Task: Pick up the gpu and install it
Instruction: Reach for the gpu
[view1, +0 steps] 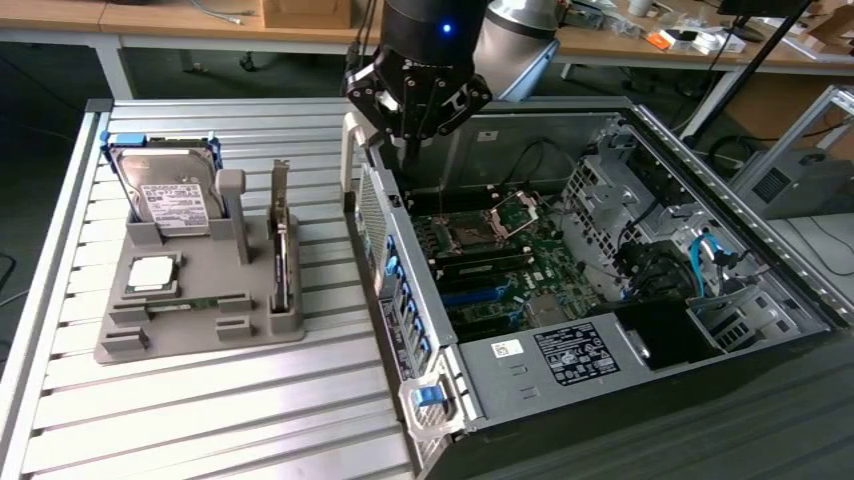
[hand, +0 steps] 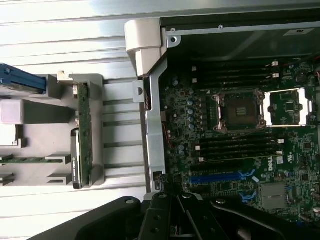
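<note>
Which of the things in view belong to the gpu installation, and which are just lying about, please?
For the job: gpu, upright in the grey holder; open computer case; gripper, shut, at the case's edge.
Lying about: hard drive; CPU chip, both in the holder.

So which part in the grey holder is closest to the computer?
The gpu, the thin card standing on edge; the hard drive and square chip sit farther away.
</note>
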